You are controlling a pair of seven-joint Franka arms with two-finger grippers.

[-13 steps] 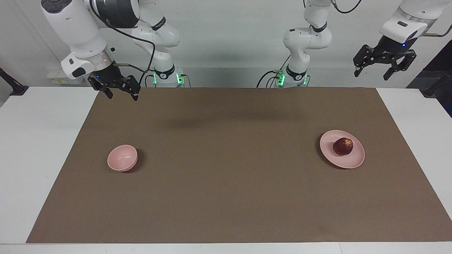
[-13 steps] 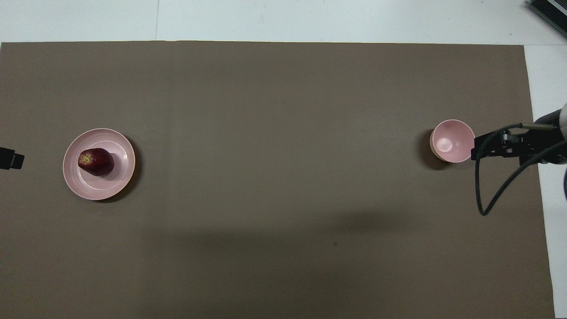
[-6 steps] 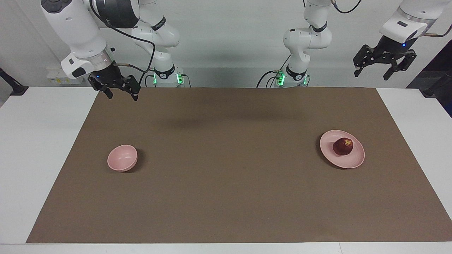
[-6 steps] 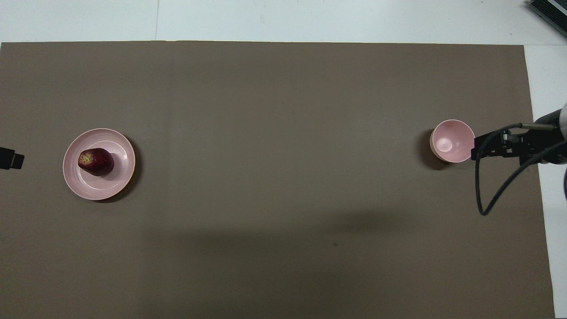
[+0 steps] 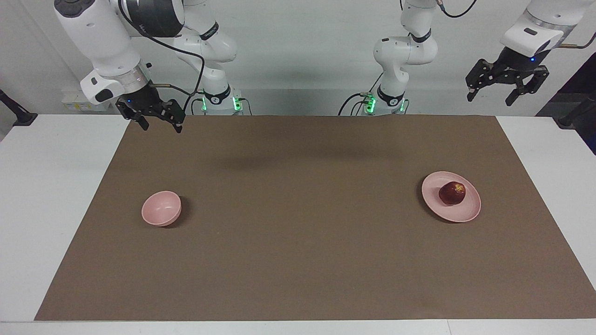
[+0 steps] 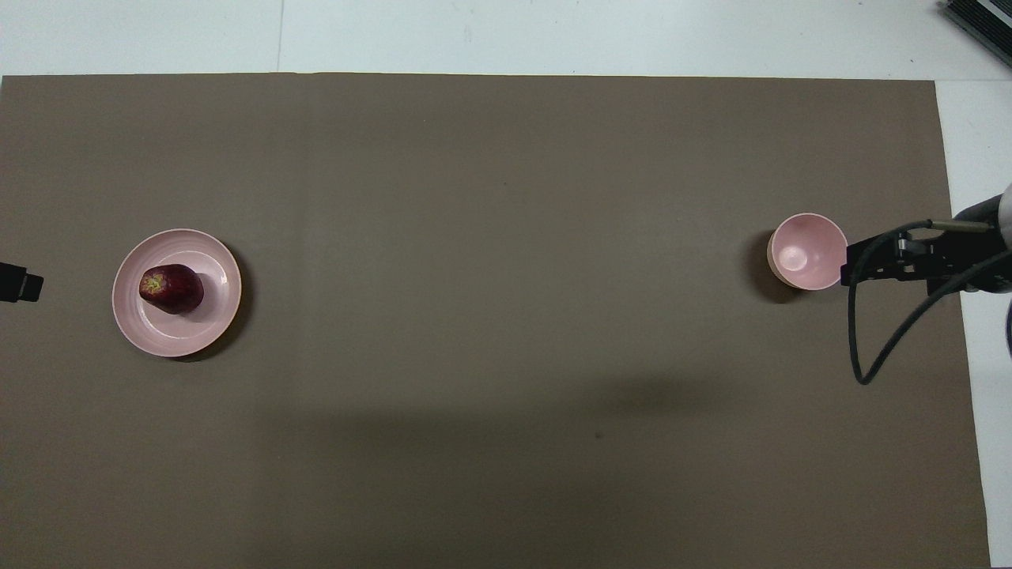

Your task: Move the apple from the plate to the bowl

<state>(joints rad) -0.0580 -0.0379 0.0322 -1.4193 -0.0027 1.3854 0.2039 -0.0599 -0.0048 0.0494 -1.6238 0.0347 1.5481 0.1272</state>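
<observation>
The dark red apple (image 5: 452, 193) with a yellowish patch sits on the flat pink plate (image 5: 468, 210) toward the left arm's end of the brown mat; both also show in the overhead view, apple (image 6: 171, 288) on plate (image 6: 213, 269). The deep pink bowl (image 5: 161, 208) stands empty toward the right arm's end and shows in the overhead view too (image 6: 808, 251). My left gripper (image 5: 491, 95) hangs open and empty, high over the table's edge at its own end. My right gripper (image 5: 161, 126) is open and empty, raised over the middle of the mat's edge at its end.
A brown mat (image 5: 298, 242) covers most of the white table (image 5: 51, 186). A black cable (image 6: 862, 348) loops off the right wrist. The arms' bases (image 5: 219, 100) stand at the table's edge.
</observation>
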